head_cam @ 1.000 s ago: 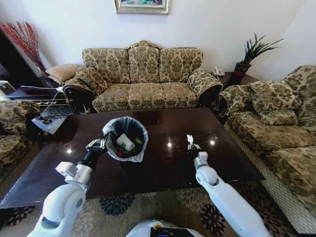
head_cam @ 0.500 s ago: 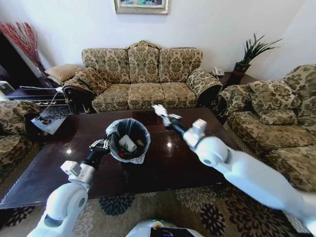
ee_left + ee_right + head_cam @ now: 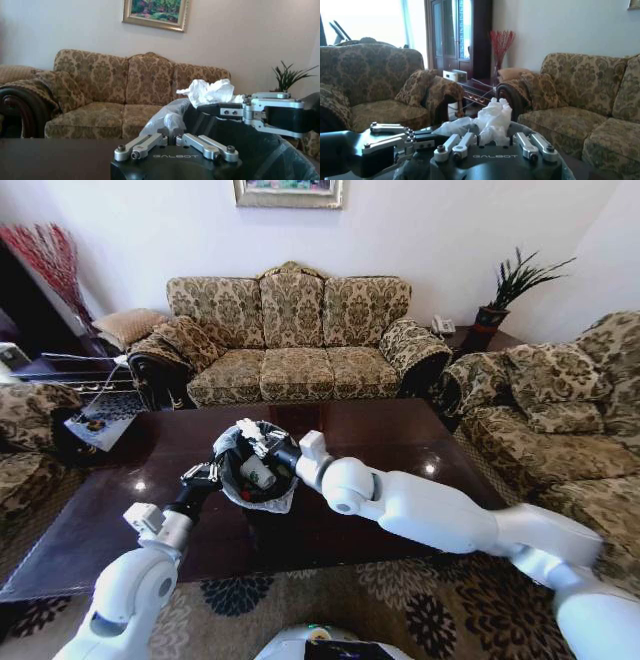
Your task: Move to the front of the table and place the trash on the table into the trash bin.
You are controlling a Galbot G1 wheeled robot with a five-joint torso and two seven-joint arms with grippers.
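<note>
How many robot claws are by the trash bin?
2. The left claw grips the trash bin at its near-left rim. The right claw holds a crumpled white tissue above the bin's opening.

The right hand (image 3: 262, 442) and its arm cover the right rim of the trash bin (image 3: 232, 442) and part of what lies inside it. In the left wrist view the bin's base is cut off, and the left hand (image 3: 173, 132) hides the rim it grips

Living room: sofas (image 3: 290, 330), framed painting (image 3: 288, 192)
</note>
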